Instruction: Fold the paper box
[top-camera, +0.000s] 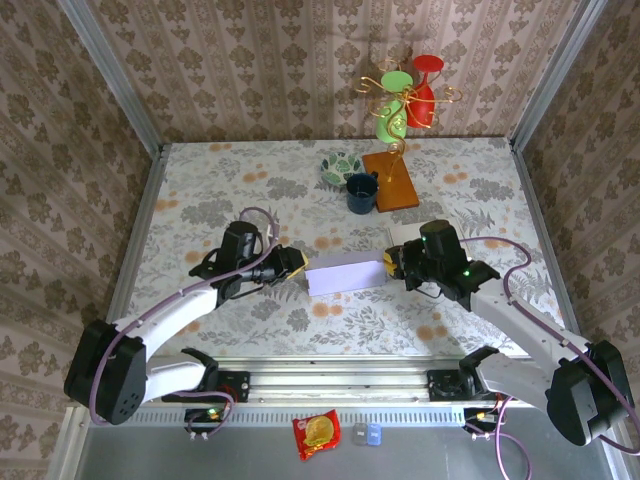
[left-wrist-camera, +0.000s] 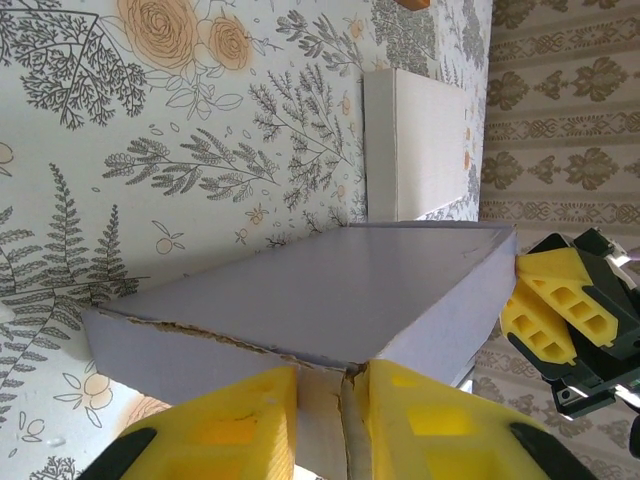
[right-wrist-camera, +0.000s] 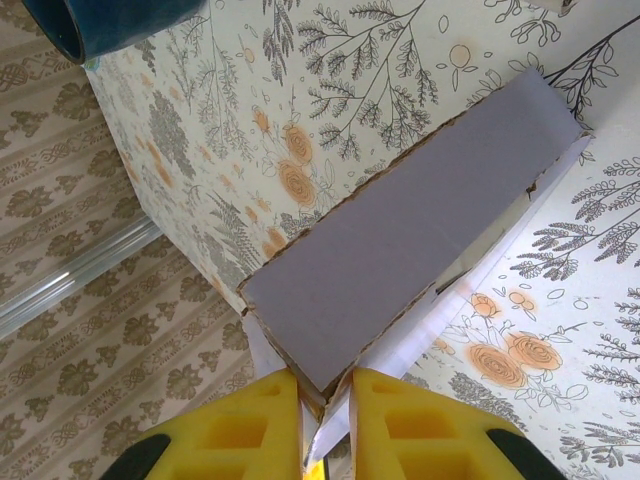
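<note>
The tabletop (top-camera: 200, 190) is taken up, on the arms' side of the blue cup (top-camera: 361, 192), by the paper box (top-camera: 345, 273). The box is seen as a long, pale, already squared-up sleeve lying crosswise, well apart from the cup. Whether it rests on the tabletop or is held just clear of it cannot be told.

The left gripper (top-camera: 296, 266) is placed nearer the arms than the cup and to its left. The right gripper (top-camera: 392, 262) is placed nearer the arms and slightly to the cup's right. The box is spanned between them. In the wrist views each pair of jaws is seen pinched together on thin card: the left jaws on the left end flap (left-wrist-camera: 322, 420), the right jaws on the right end flap (right-wrist-camera: 322, 440).

The step in hand is judged to be the closing of the two ends. It is likely to be done well if both flaps are turned inward about their creases at an even rate, so that the sleeve is neither stretched nor twisted. The pinch should be kept light, since the torn-looking edge by the left flap suggests the card is easily creased. The box should be steadied by one arm while the other flap is tucked, and drift toward the cup should be avoided.
</note>
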